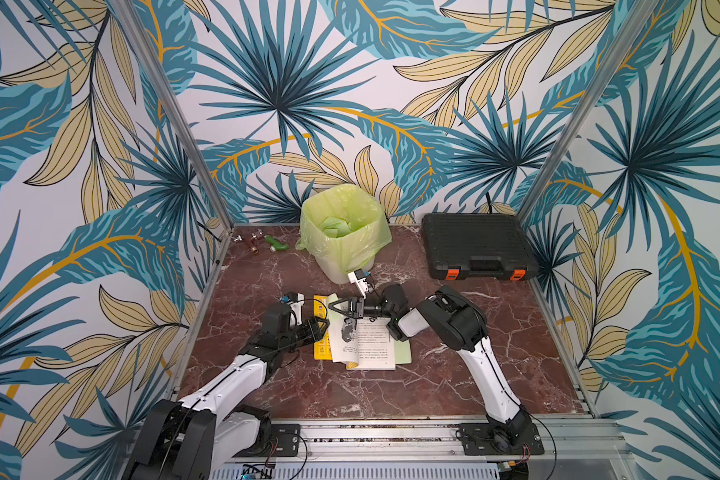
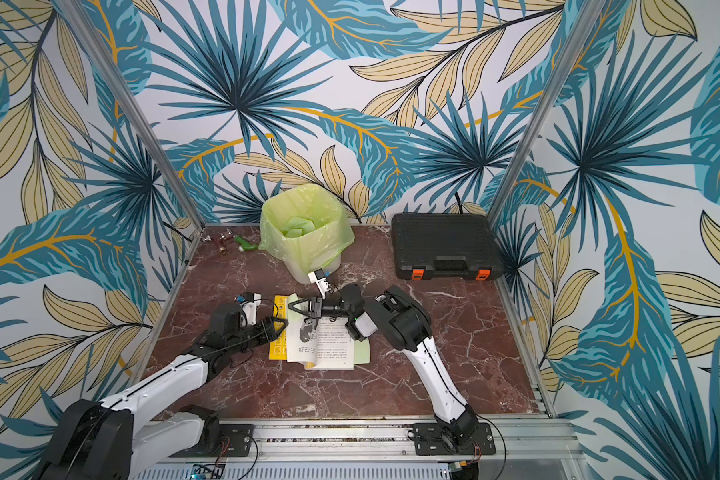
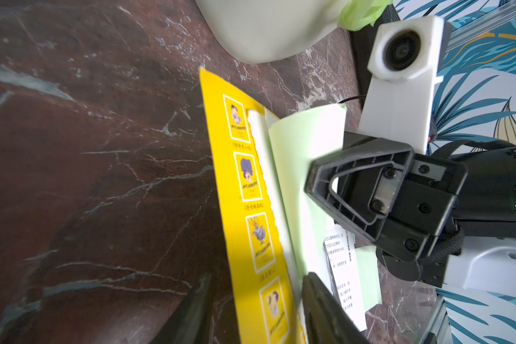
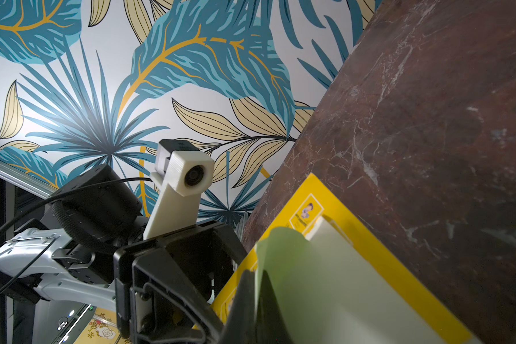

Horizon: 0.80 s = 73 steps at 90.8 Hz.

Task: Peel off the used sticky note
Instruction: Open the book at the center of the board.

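Top views. An open book [image 1: 373, 345] lies flat on the marble table [image 1: 433, 374], between the two arms, in both top views. Its yellow cover [image 1: 320, 353] shows along the left edge. The right gripper [image 1: 332, 305] reaches across the far end of the book. Its tip meets a pale green sticky note [image 1: 332, 298] that curls up off the left-hand page. The left gripper [image 1: 320, 323] sits at the cover's outer edge, just beside the right one. A second green sheet [image 1: 404, 353] pokes out from under the right-hand page. Behind the book stands a bin with a green liner [image 1: 341, 257], green paper scraps inside. A black case [image 1: 474, 241] lies flat to its right.

Left wrist view. The left gripper's [image 3: 256, 280] two fingers stand apart, with the yellow cover's edge between them and nothing pinched. One finger [image 3: 319, 303] lies over the page block. The sticky note [image 3: 304, 143] stands up from the page. The right gripper [image 3: 310, 178] is clamped on its free edge.

Right wrist view. The right gripper's [image 4: 255, 286] fingers are pressed together on the note's [image 4: 325, 283] edge. The note bows up over the pages and the yellow cover [image 4: 370, 238]. Whether its far edge is stuck to the page cannot be told.
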Available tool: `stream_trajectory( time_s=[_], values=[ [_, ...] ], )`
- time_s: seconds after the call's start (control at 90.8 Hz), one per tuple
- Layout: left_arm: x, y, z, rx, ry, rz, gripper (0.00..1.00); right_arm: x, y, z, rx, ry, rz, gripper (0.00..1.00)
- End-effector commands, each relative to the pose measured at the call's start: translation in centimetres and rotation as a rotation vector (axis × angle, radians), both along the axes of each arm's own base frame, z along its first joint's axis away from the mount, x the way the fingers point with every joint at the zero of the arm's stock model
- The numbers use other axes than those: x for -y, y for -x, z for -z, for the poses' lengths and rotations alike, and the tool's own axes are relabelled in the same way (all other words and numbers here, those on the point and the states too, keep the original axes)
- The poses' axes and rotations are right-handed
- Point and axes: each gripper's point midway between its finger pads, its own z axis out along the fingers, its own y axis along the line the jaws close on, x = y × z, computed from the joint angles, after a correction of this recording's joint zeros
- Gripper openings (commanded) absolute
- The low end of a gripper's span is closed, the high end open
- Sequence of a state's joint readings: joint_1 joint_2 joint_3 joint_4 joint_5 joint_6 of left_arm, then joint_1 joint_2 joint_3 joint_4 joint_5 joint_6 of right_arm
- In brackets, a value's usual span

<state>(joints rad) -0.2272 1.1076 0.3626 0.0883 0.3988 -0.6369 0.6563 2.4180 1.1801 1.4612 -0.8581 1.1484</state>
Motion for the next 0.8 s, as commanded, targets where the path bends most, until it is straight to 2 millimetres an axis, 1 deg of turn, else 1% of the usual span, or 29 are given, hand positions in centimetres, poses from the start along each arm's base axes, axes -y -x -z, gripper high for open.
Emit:
stream_trajectory(
  time_s=[0.0, 0.341, 0.793],
  values=[
    [-0.1, -0.2, -0.2, 0.017, 0.003, 0.000, 0.51, -0.4, 1.2, 1.0, -0.029, 0.029, -0.018, 0.00],
    [0.1, -0.1, 0.4, 0.000, 0.010, 0.008, 0.49, -0.3, 1.0, 0.5, -0.021, 0.024, -0.006, 0.00],
    [0.0, 0.0, 0.5, 0.001, 0.006, 0.008, 0.49, 0.0, 0.8, -0.2, -0.004, 0.021, 0.027, 0.00]
  ],
)
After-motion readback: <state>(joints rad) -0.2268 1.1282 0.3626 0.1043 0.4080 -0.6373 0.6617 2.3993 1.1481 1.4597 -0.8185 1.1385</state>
